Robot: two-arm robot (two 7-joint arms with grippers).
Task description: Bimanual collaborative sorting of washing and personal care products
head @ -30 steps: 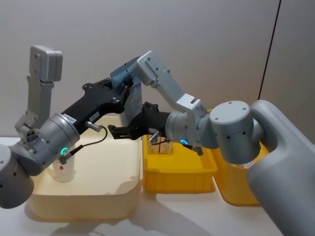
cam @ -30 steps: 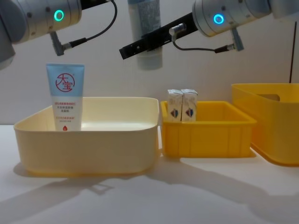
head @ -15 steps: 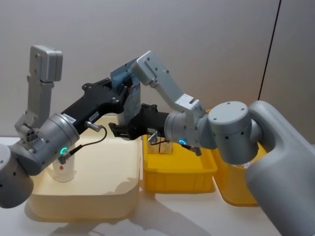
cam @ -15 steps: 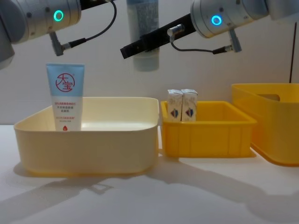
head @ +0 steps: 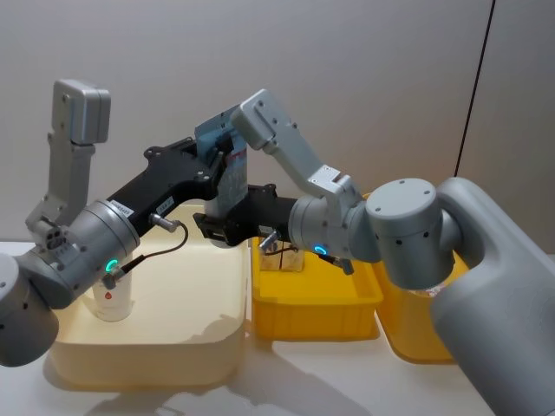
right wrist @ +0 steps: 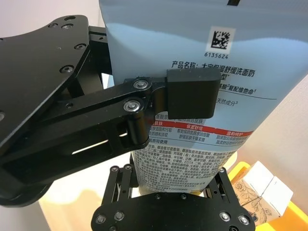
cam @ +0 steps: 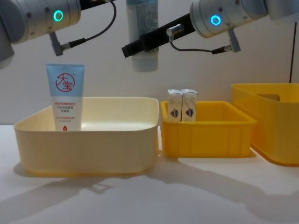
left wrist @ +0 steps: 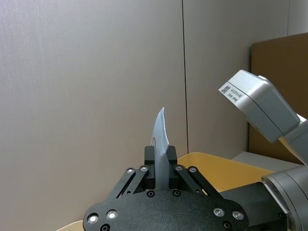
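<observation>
Head view: left gripper (head: 221, 165) and right gripper (head: 217, 227) both up in the air above the cream bin (head: 208, 342), both clamped on the tall pale tube (head: 227, 169).

Left wrist view: left fingers (left wrist: 149, 163) pinched tight on the tube's (left wrist: 160, 144) flat crimped end.

Right wrist view: right gripper (right wrist: 175, 192) closed round the tube's (right wrist: 202, 96) lower body, left's pad pressed on the printed face higher up.

Chest view: tube (cam: 144, 32) hanging cap-down over the cream bin's (cam: 93, 144) right side. Light blue tube (cam: 65, 97) standing upright at the bin's left. Two beige cartons (cam: 182, 105) side by side, touching, at the far left of the yellow tray (cam: 210, 135).
</observation>
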